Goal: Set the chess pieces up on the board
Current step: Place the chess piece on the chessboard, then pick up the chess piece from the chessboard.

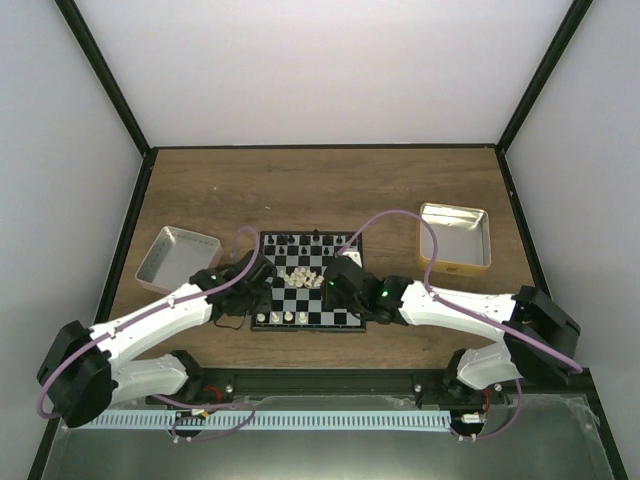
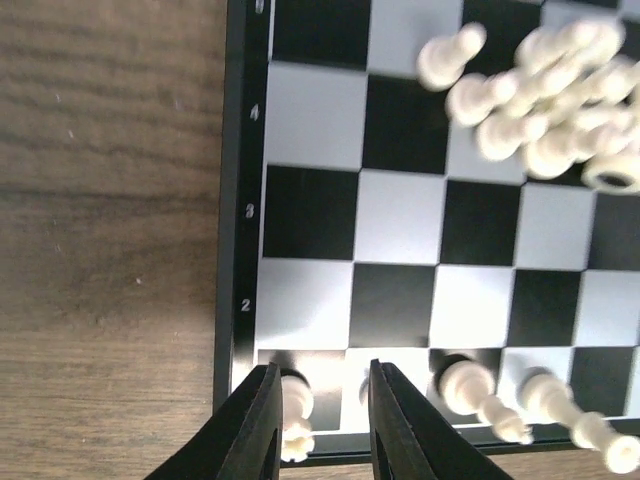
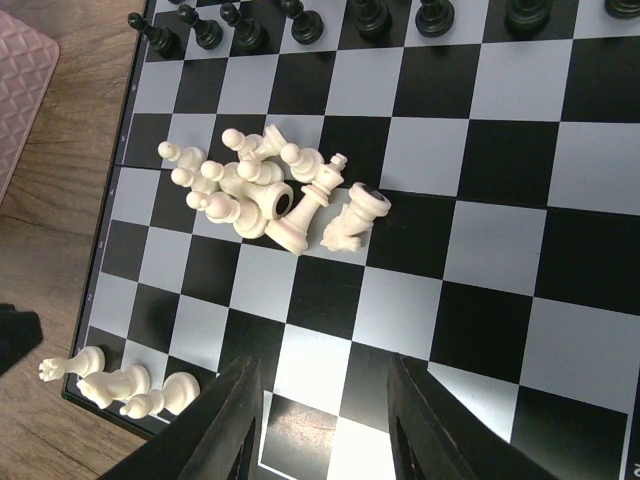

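Note:
The board (image 1: 340,318) lies mid-table. Black chess pieces (image 3: 300,22) stand along its far row. Several white pieces (image 3: 262,190) lie tumbled in a heap near the middle, the same heap (image 2: 545,100) showing in the left wrist view. My left gripper (image 2: 322,415) is open over the near-left corner, where a white rook (image 2: 296,408) stands just inside its left finger (image 2: 255,430), apart from the right one. More white pieces (image 2: 470,385) stand along that near row. My right gripper (image 3: 322,420) hangs open over bare squares near the board's near edge, holding nothing.
A silver tin tray (image 1: 177,258) sits left of the board and a gold-rimmed square tin (image 1: 455,238) to its right. Bare wood (image 2: 110,230) borders the board on the left. A pinkish quilted surface (image 3: 25,90) shows at the right wrist view's edge.

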Robot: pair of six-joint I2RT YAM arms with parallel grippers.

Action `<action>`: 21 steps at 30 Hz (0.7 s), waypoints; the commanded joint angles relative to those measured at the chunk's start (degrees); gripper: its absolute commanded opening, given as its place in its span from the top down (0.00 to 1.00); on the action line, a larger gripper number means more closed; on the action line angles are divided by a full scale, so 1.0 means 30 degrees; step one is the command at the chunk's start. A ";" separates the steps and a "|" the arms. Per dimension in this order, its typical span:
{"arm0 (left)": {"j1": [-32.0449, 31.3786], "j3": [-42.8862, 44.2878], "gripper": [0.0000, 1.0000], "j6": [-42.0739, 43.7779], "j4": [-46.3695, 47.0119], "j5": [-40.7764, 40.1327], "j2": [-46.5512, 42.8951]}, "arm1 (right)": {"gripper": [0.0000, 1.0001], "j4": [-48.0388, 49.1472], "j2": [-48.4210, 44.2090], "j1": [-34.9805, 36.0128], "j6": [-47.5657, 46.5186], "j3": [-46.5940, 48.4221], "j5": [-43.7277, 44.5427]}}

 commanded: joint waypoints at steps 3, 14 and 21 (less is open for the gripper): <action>-0.0023 0.1716 0.73 0.0489 -0.0273 -0.1771 -0.1030 | 0.63 0.0478 0.1045 -0.0087 -0.1027 0.1388 -0.0116; 0.0013 0.2099 0.67 -0.0068 -0.0113 -0.3993 -0.4291 | 0.66 -0.0208 0.5595 -0.0094 -0.4261 0.5908 -0.2629; 0.0053 0.1946 0.66 -0.0004 -0.0445 -0.3955 -0.4881 | 0.66 -0.0546 0.6804 -0.0090 -0.4526 0.6984 -0.2383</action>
